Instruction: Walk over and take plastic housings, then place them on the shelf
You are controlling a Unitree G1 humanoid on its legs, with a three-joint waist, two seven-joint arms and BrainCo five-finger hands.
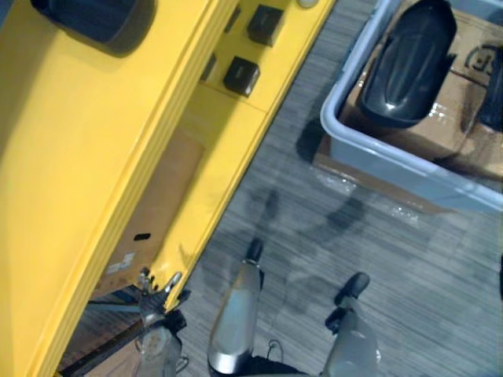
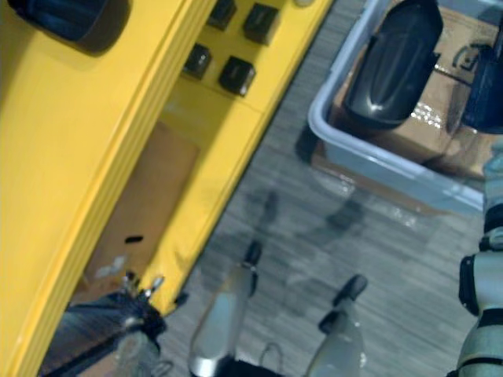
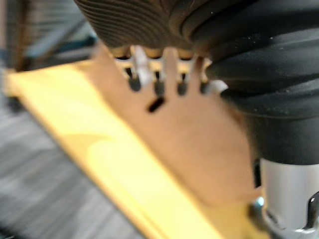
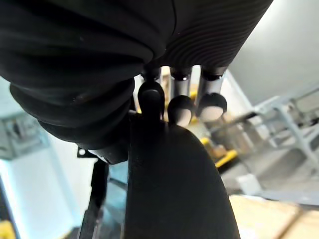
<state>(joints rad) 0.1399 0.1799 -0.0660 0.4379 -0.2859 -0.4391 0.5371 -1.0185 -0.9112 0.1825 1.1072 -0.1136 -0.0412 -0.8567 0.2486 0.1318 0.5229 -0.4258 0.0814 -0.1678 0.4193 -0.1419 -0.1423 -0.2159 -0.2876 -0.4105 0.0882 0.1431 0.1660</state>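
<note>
A black plastic housing lies on cardboard inside a grey bin at the upper right. Another dark housing rests on the top of the yellow shelf at the upper left. My right hand reaches over the bin's right side. In the right wrist view its fingers curl onto the edge of a smooth black housing. My left hand hangs by the shelf's near corner, and its fingers are straight over a brown board with nothing in them.
Small black boxes sit on a lower level of the shelf. A brown board lines the shelf's bottom tier. Grey striped floor separates the shelf from the bin.
</note>
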